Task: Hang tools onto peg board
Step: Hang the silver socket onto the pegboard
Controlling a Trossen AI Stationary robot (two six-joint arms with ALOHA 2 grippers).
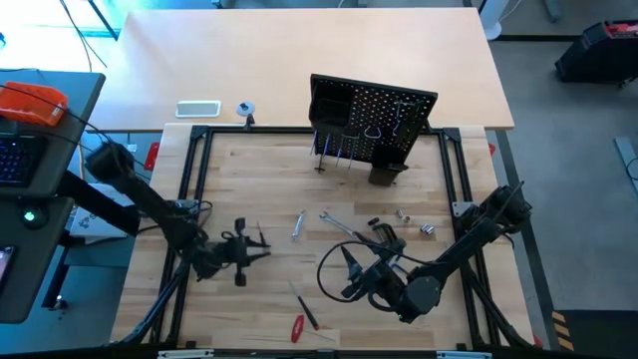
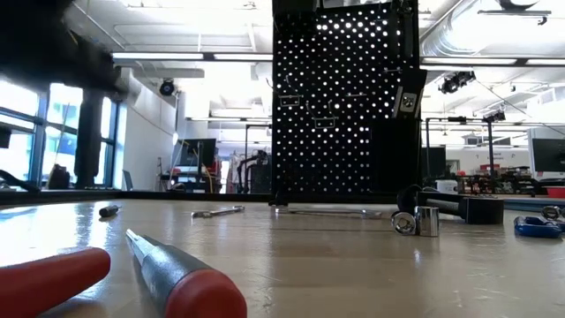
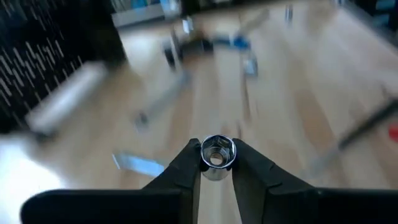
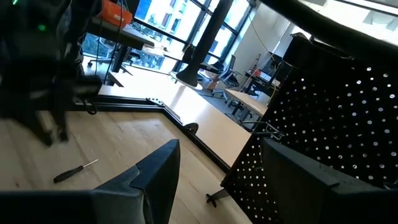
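My left gripper (image 3: pixel 217 163) is shut on a small silver socket (image 3: pixel 217 154), one of the tools, and is held above the table's left half (image 1: pixel 261 249). The black peg board (image 1: pixel 374 120) stands upright at the table's far edge, with hooks and a small bin (image 1: pixel 389 172). My right gripper (image 4: pixel 217 180) stands open and empty over the middle of the table (image 1: pixel 349 267), facing the peg board (image 4: pixel 336 124). Two wrenches (image 1: pixel 297 227) (image 1: pixel 335 221), black pliers (image 1: pixel 384 235) and loose sockets (image 1: pixel 427 229) lie flat on the table. My left gripper pinches the socket by two opposite outer sides (image 3: pixel 204 157) between its two fingertips (image 3: pixel 245 158). The socket's open hexagonal end faces back toward the wrist. The fingers reach out from the table's left, slanting slightly down. The socket is lifted clear of the table.
A screwdriver with a dark, red-ended handle and a red-handled tool (image 1: pixel 297 327) (image 1: pixel 307 307) lie near the front edge, close in the low view (image 2: pixel 190 283). A black frame (image 1: pixel 194 179) borders the work area. Bare wood shows between the tools and the peg board's foot.
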